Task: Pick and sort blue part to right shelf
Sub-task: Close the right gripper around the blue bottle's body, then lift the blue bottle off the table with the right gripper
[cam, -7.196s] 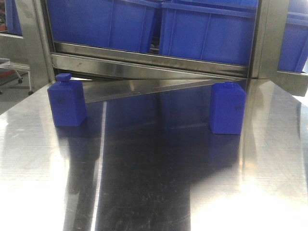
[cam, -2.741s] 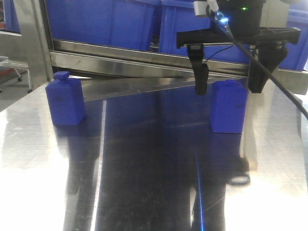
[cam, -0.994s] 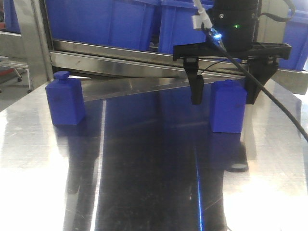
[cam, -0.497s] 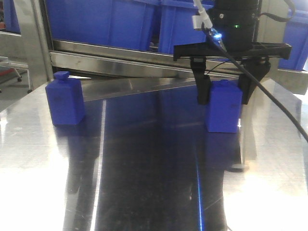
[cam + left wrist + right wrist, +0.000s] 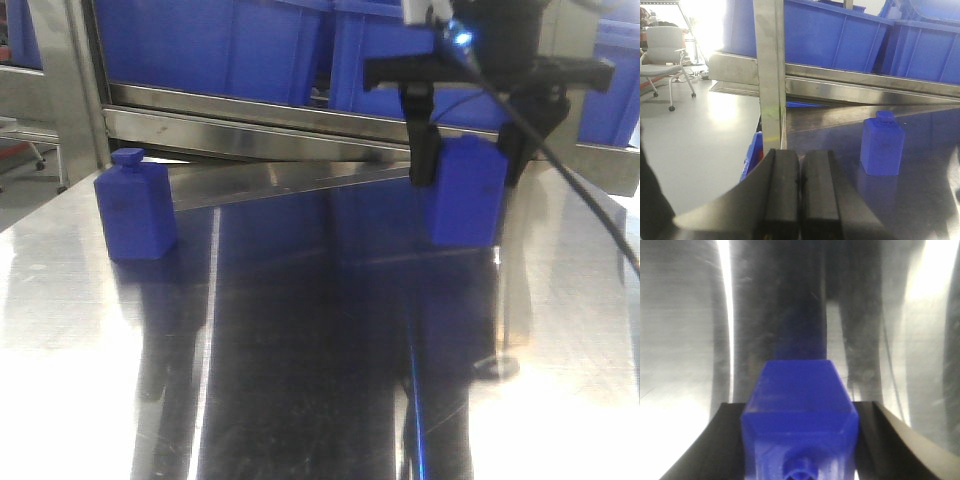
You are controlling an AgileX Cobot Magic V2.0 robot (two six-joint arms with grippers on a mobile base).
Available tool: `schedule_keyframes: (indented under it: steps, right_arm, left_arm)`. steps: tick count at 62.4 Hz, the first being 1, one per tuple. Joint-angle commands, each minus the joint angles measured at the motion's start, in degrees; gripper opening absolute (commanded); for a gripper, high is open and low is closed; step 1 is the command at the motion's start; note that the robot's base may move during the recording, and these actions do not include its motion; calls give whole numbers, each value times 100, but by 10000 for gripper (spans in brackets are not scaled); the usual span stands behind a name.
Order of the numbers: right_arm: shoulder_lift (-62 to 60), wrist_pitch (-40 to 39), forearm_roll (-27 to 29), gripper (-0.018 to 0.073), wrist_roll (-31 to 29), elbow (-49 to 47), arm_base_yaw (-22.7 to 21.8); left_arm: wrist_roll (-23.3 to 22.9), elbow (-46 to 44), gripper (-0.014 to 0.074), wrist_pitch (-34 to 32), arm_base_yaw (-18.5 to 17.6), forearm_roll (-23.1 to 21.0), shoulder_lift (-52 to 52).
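A small blue part (image 5: 465,195) hangs just above the steel tabletop (image 5: 300,380) at the back right, with my right gripper (image 5: 468,170) shut on its upper sides. In the right wrist view this blue part (image 5: 800,405) fills the space between both black fingers (image 5: 722,440), cap toward the camera. A second blue part (image 5: 137,210) stands upright at the back left; the left wrist view has that second part (image 5: 882,147) ahead and to the right of my left gripper (image 5: 800,190), which is shut on nothing. The right shelf (image 5: 600,165) is the steel rack behind the table.
Big blue bins (image 5: 430,70) sit on the rack's tiers, above a steel rail (image 5: 300,125). A black cable (image 5: 590,210) trails from the right arm. Left of the table are an upright post (image 5: 771,75), open floor and an office chair (image 5: 665,50).
My right gripper came down around the right-hand blue part, shut on it and has lifted it slightly off the table. The left-hand part has not moved.
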Motion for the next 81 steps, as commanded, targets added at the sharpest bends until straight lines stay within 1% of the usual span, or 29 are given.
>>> schedule_keyframes:
  steps: [1, 4, 9, 17, 25, 30, 39, 41, 52, 59, 68, 81]
  right_arm:
    - [-614, -497, 4, 372, -620, 130, -149]
    - [-853, -810, 48, 372, -896, 396, -237]
    - [-1190, -1118, 88, 372, -1178, 827, -393]
    - [-1844, -1611, 232, 372, -1681, 1621, -793]
    - [-2575, -2284, 546, 372, -2562, 2349, -1233]
    - [-3026, -2703, 748, 372, -2959, 2795, -1498]
    - [-3807, -3349, 791, 372, -2998, 3531, -1903]
    - [-4098, -3596, 791, 372, -2998, 3804, -2047]
    - [-5134, -4299, 791, 372, -2998, 4668, -2429]
    - [-5830, -4464, 791, 372, -2998, 5083, -2487]
    - [-6684, -4427, 791, 372, -2998, 5456, -2487]
    - [-7863, -4382, 791, 372, -2998, 5745, -2487]
  left_arm:
    - [0, 129, 125, -472, -34, -52, -112]
    - [0, 129, 125, -472, -34, -52, -112]
    - [0, 129, 125, -472, -34, -52, -112]
    - [0, 129, 125, -472, -34, -52, -112]
    - [0, 129, 125, -472, -34, -52, -112]
    - [0, 129, 125, -472, -34, -52, -112]
    - [0, 129, 125, -472, -34, -52, -112]
    - [0, 129, 125, -472, -34, -52, -112]
    - [0, 129, 125, -472, -34, -52, -112]
    - [0, 129, 125, -472, -34, -52, -112]
    - [0, 129, 125, -472, -34, -52, -112]
    - [0, 129, 125, -472, -34, -52, -112]
